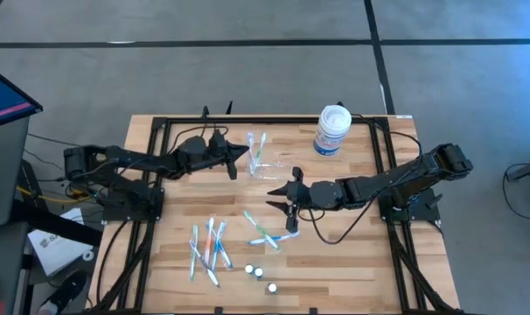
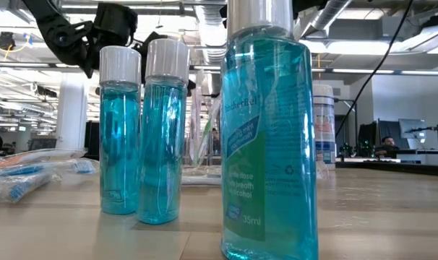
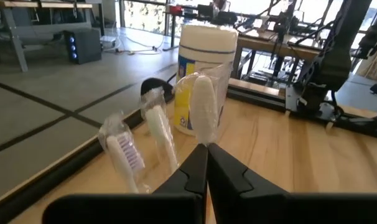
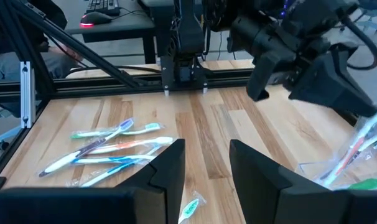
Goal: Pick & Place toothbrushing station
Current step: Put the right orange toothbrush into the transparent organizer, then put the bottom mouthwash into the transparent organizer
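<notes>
Nearest the table's front edge in the high view stand three small mouthwash bottles (image 1: 260, 273), white-capped from above and filled with blue liquid in the low view (image 2: 268, 137); just behind them lies a loose cluster of wrapped toothbrushes (image 1: 207, 248), with a few more toothbrushes (image 1: 267, 233) scattered toward the centre.

Over the middle of the wooden table (image 1: 352, 262) hangs the right gripper (image 1: 281, 201), its fingers parted and holding nothing; the right wrist view shows the two dark fingers (image 4: 163, 169) standing apart above bare boards, with the wrapped toothbrushes (image 4: 107, 149) beyond them.

Farther back sits the toothbrushing station (image 1: 267, 166), a small clear, colourless plastic organizer, hard to make out against the wood; wrapped toothbrushes (image 1: 257, 147) stand up out of it, leaning a little; in the left wrist view their white bristle heads (image 3: 204, 115) rise in crinkled transparent wrap.

The left gripper (image 1: 244, 154) is just beside the station on its left, fingers clenched together on a wrapped toothbrush, their tips meeting in a point (image 3: 206, 152) right in front of the upright brushes.

Beyond, near the far right corner, stands a white jar (image 1: 331, 129) with a blue label, well apart from the station.
</notes>
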You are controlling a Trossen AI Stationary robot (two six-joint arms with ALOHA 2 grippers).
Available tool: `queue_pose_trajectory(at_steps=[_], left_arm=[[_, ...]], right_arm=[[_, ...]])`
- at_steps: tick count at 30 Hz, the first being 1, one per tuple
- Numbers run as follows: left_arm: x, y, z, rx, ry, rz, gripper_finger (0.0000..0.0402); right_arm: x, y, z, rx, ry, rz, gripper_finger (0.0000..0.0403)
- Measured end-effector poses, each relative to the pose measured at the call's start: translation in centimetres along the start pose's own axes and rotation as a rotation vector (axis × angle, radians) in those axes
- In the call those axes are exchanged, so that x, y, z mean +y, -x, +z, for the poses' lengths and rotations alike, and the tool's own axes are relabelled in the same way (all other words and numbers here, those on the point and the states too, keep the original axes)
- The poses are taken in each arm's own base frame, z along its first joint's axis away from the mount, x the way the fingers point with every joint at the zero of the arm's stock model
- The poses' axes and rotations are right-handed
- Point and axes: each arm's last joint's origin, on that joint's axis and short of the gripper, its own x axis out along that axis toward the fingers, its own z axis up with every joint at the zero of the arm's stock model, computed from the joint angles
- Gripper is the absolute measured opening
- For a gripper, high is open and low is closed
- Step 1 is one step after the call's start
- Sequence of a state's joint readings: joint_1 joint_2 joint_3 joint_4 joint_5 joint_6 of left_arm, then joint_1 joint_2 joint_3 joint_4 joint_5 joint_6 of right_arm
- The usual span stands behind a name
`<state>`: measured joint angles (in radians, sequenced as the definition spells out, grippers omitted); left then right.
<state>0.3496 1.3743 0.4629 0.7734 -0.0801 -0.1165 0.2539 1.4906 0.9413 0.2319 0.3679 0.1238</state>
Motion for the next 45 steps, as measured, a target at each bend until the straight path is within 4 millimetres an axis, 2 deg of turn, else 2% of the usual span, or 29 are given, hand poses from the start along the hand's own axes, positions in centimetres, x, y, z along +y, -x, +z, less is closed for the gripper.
queue_pose_trajectory(at_steps=[16,26,30,38,45], left_arm=[[0.3,-1.5,-3.0,0.109,0.033,0.023,0.0],[0.4,-1.5,-2.8,0.087,0.025,0.065,0.0014],[0.3,-1.4,-2.7,0.083,0.007,0.055,0.0036],[0.3,-1.4,-2.7,0.085,0.009,0.055,0.0109],[0.1,-0.4,-0.9,0.038,0.007,0.048,0.0153]], right_arm=[[0.0,0.0,0.0,0.0,0.0,0.0,0.0118],[0.0,0.0,0.0,0.003,0.002,0.0,0.0118],[0.0,0.0,-0.1,0.011,0.005,-0.001,0.0118],[0.0,0.0,-0.1,0.015,0.006,-0.002,0.0118],[0.2,0.1,-0.5,0.05,0.022,0.004,0.0118]])
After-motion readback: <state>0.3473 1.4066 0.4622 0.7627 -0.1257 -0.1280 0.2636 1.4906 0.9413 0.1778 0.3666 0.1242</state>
